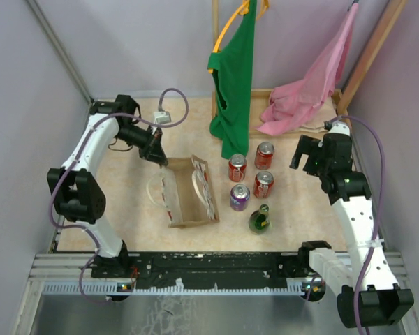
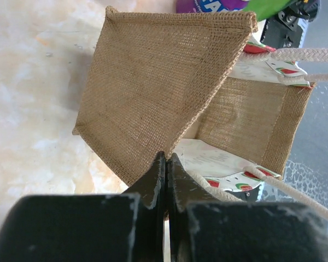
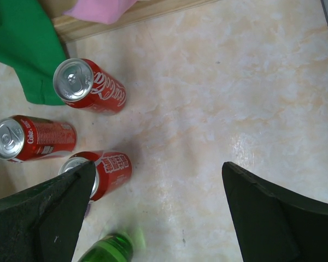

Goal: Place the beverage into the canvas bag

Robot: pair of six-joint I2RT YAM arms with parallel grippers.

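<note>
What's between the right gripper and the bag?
Top view: three red cans, a purple can and a green bottle stand between right gripper and bag.

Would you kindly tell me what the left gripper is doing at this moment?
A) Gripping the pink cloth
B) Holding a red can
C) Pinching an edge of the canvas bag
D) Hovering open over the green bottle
C: in the left wrist view the left gripper is closed with its fingers together on the edge of the tan side panel of the canvas bag.
</note>
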